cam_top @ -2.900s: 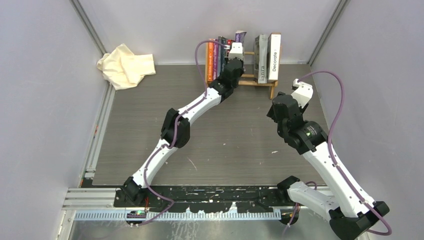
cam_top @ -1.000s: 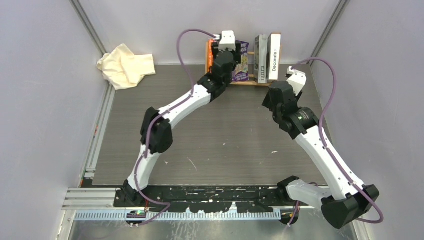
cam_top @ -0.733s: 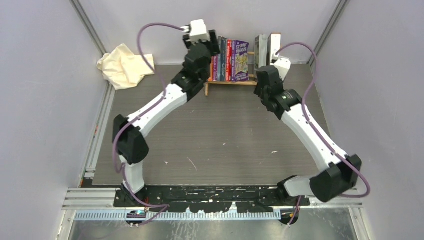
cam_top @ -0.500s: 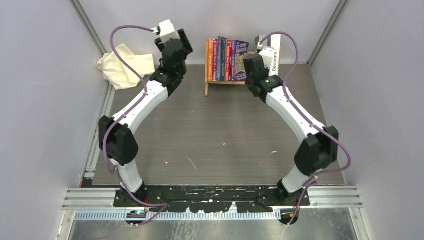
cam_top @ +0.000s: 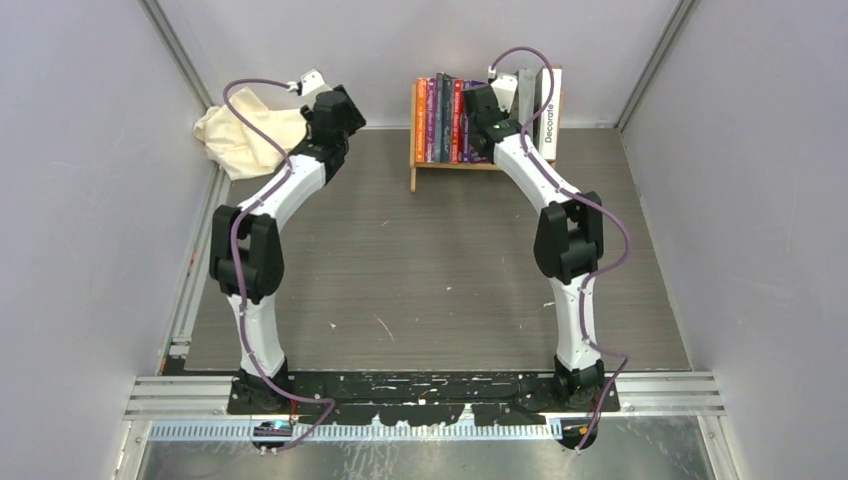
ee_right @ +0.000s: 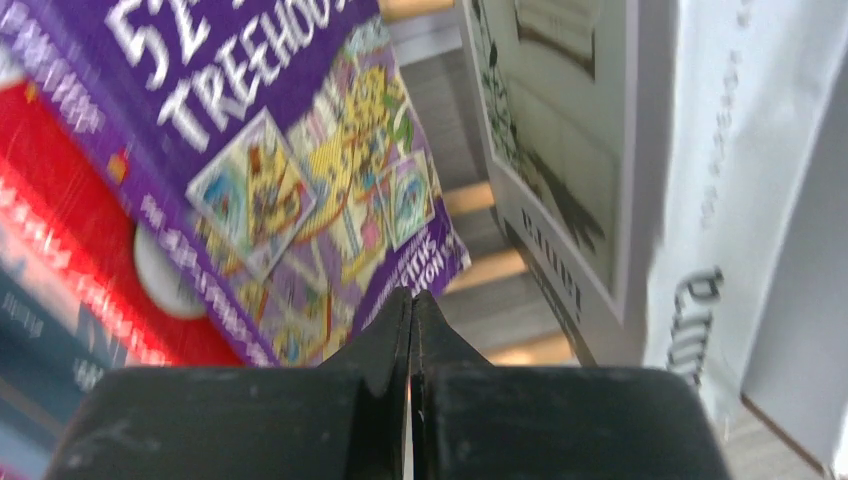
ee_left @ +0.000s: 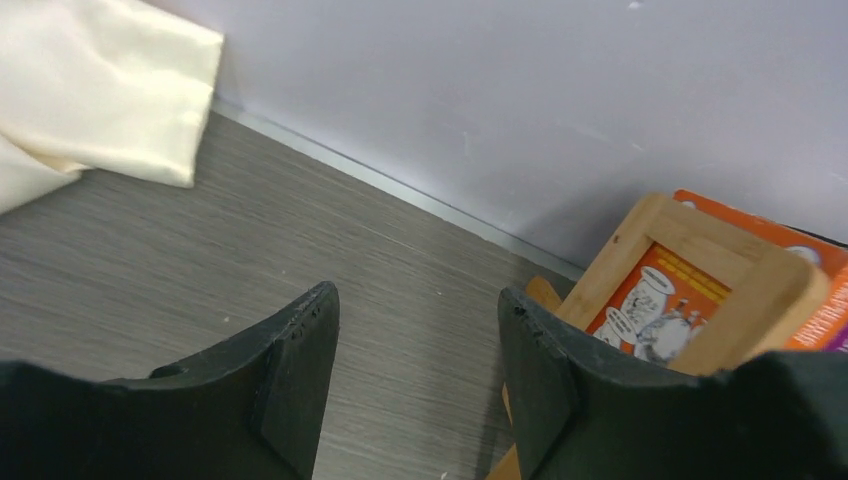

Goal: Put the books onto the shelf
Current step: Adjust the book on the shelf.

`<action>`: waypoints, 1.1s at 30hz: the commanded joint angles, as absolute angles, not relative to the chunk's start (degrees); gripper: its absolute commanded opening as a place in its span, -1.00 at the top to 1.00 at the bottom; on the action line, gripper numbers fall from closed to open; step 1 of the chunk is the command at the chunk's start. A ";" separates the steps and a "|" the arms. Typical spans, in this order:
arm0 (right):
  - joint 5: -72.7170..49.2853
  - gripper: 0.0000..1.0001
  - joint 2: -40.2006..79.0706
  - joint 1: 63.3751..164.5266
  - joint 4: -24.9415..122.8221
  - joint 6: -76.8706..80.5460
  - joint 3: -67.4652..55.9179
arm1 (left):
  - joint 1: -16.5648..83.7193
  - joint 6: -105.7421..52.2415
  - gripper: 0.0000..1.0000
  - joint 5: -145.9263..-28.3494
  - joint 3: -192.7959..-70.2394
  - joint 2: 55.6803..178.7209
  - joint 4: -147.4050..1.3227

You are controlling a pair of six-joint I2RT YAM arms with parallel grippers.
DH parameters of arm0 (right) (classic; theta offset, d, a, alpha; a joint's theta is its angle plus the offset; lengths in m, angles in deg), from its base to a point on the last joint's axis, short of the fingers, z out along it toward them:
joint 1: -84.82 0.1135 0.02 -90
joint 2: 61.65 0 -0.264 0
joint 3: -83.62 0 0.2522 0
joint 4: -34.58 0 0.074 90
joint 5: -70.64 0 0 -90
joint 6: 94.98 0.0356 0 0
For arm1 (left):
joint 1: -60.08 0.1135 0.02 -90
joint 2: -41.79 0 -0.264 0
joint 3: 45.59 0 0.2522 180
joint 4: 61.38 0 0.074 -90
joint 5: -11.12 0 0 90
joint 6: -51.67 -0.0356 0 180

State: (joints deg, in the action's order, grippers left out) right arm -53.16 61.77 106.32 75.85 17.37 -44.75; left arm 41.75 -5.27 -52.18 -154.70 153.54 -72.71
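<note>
At the back wall, a cream cloth [cam_top: 240,135] lies crumpled in the left corner, apart from the shelf [cam_top: 414,150]. The right gripper [ee_right: 410,310], closed on nothing, sits at the gap between a leaning purple book [ee_right: 300,150] and a grey book [ee_right: 560,150]. The left gripper [ee_left: 418,295] hangs half open, empty, near the shelf's left end. The books [cam_top: 445,120] stand on the shelf, bright covers left, grey and white right.
</note>
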 commanded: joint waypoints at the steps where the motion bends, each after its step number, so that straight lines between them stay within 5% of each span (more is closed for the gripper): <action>1: -54.18 0.99 66.11 103.83 74.68 16.98 -54.98 | 43.04 -0.41 -0.18 -58.60 -161.04 159.40 -71.15; 22: -47.14 0.98 84.62 100.88 75.34 19.11 -75.27 | 41.88 8.00 -0.03 -67.72 -173.35 175.59 -68.90; 33: -43.61 0.98 85.03 101.62 75.81 21.08 -73.73 | 39.32 8.43 -0.02 -71.93 -172.98 176.55 -65.38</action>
